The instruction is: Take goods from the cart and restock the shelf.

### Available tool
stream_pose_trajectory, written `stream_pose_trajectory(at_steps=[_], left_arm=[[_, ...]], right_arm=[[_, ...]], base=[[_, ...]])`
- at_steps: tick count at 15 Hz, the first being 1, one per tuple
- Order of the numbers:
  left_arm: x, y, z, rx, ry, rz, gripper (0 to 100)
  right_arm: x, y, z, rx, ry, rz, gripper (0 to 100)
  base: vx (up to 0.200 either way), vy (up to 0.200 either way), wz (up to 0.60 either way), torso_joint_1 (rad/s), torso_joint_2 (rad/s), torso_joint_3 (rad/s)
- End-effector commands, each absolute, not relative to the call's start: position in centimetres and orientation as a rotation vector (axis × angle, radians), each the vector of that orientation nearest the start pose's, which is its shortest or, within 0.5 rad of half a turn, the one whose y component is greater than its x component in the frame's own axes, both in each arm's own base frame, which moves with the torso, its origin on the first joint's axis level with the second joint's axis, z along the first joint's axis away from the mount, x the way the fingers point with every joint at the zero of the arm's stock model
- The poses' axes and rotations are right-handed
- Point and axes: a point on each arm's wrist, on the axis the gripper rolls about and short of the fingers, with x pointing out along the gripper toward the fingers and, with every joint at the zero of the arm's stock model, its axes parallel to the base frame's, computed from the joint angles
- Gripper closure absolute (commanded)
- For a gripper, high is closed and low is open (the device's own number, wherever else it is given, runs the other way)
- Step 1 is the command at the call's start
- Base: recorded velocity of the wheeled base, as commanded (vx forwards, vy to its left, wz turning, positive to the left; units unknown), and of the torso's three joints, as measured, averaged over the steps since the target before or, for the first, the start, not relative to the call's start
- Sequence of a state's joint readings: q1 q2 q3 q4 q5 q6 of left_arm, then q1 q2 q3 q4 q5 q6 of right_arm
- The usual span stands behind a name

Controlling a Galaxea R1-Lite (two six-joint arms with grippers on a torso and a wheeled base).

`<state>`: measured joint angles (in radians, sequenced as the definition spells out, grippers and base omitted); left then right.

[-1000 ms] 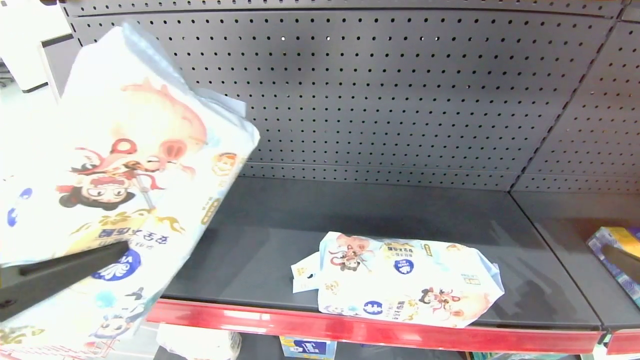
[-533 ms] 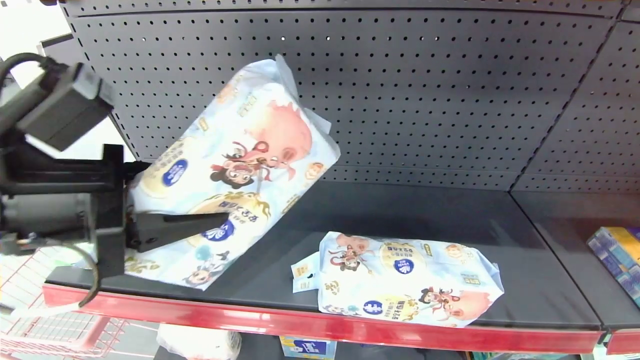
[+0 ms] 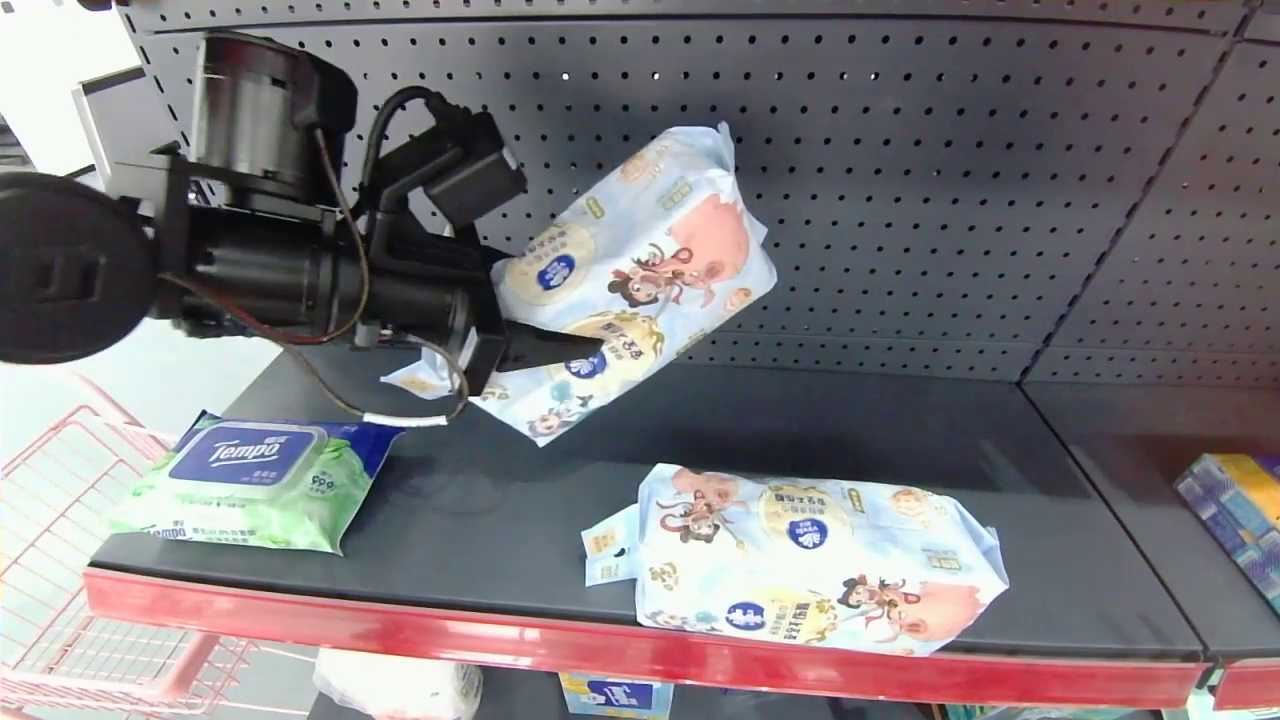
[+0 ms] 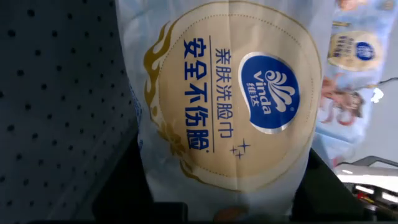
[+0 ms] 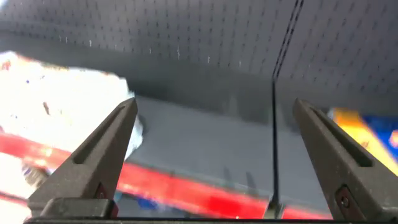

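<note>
One pack [image 3: 640,270] is clamped between the left gripper's [image 3: 575,335] jaws, tilted above the shelf's [image 3: 850,430] back edge; right gripper's [image 5: 214,106] jaws stand apart.

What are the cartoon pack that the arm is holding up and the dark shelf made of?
The cartoon pack looks like thin glossy plastic film: it shines, and its ends are crimped and wrinkled. Its rounded bulge suggests something soft inside. The shelf is probably painted metal, matte dark grey with a faint sheen; its back panel is punched with regular holes.
</note>
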<state>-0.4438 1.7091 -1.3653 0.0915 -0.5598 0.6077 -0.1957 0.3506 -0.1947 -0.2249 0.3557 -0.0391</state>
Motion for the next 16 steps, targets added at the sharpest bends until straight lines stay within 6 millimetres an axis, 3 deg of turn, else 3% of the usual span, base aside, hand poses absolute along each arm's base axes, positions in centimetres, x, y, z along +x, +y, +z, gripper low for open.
stream_pose_trajectory(at_steps=[1, 6, 16], left_arm=[[30.9, -16.6, 24.6, 0.536, 0.180, -1.122, 100], [33.9, -18.7, 23.4, 0.553, 0.166, -1.143, 100], [34.4, -20.1, 21.8, 0.556, 0.194, -1.177, 100]], right_arm=[[-0.4, 0.9, 15.3, -0.063, -0.088, 0.162, 0], [-0.5, 0.9, 15.1, -0.059, -0.073, 0.167, 0], [-0.5, 0.9, 14.9, -0.057, -0.065, 0.166, 0]], base=[[0.000, 0.000, 0.00, 0.000, 0.00, 0.000], [0.000, 0.000, 0.00, 0.000, 0.00, 0.000], [0.000, 0.000, 0.00, 0.000, 0.00, 0.000]])
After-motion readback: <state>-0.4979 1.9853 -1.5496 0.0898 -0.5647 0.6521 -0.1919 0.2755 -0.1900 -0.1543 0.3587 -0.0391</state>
